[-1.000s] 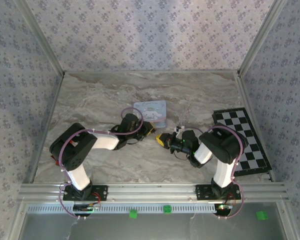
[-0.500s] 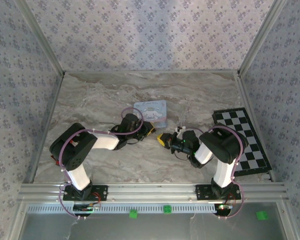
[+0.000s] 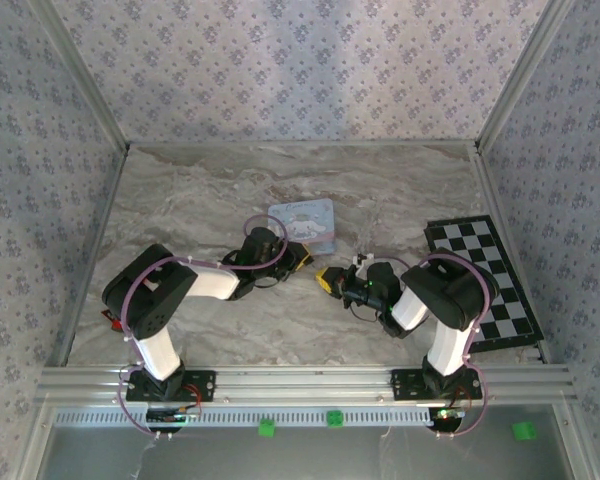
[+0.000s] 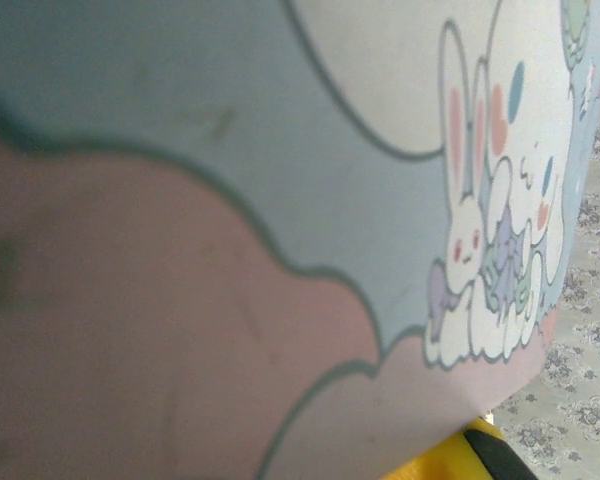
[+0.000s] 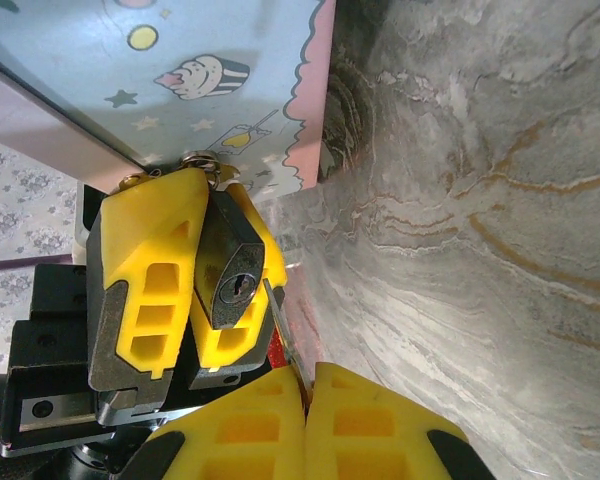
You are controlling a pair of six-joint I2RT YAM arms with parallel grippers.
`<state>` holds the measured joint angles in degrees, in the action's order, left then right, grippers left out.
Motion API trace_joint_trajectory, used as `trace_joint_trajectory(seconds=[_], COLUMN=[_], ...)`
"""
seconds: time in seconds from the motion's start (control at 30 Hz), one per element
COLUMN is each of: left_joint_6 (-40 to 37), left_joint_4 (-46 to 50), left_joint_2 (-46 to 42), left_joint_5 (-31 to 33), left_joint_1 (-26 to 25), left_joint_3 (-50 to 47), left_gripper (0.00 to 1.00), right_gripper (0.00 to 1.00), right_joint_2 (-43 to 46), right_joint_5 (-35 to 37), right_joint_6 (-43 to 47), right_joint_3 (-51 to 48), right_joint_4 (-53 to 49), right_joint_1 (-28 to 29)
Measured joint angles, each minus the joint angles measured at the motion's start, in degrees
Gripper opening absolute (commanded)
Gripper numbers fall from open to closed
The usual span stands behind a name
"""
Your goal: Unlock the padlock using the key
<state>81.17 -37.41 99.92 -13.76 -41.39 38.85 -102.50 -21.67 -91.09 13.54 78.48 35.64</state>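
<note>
The tin (image 3: pixel 302 225) lies near the middle of the tabletop (image 3: pixel 200 195), behind both claws. The left claw (image 3: pixel 298 258) sits at the tin's near edge, with the padlock (image 5: pixel 235 270) between its fingers, up against the tin's side. The right claw (image 3: pixel 325 280) is just right of it and a little nearer, facing it. The key (image 5: pixel 281 325) sticks out from between the right claw's fingers, its tip just beside the padlock's keyhole. A chessboard (image 3: pixel 485 275) lies at the tabletop's right edge, well apart from the tin, partly under the right arm.
</note>
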Motion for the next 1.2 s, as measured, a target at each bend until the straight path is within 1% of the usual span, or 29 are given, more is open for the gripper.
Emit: trace_joint_trajectory(seconds=[0.93, 1.2], left_joint_6=[0.20, 1.03], left_joint_4=[-0.31, -2.47], left_joint_2=[0.00, 0.00], left_joint_5=[0.02, 0.00], left_joint_1=[-0.04, -0.42], left_joint_3=[-0.04, -1.01], left_gripper=[0.00, 0.00], right_gripper=[0.00, 0.00], right_joint_2=[1.01, 1.01], right_joint_5=[-0.02, -0.02], right_joint_6=[-0.02, -0.09], right_joint_3=[0.00, 0.11], right_joint_4=[0.04, 0.00], right_joint_1=[0.02, 0.11])
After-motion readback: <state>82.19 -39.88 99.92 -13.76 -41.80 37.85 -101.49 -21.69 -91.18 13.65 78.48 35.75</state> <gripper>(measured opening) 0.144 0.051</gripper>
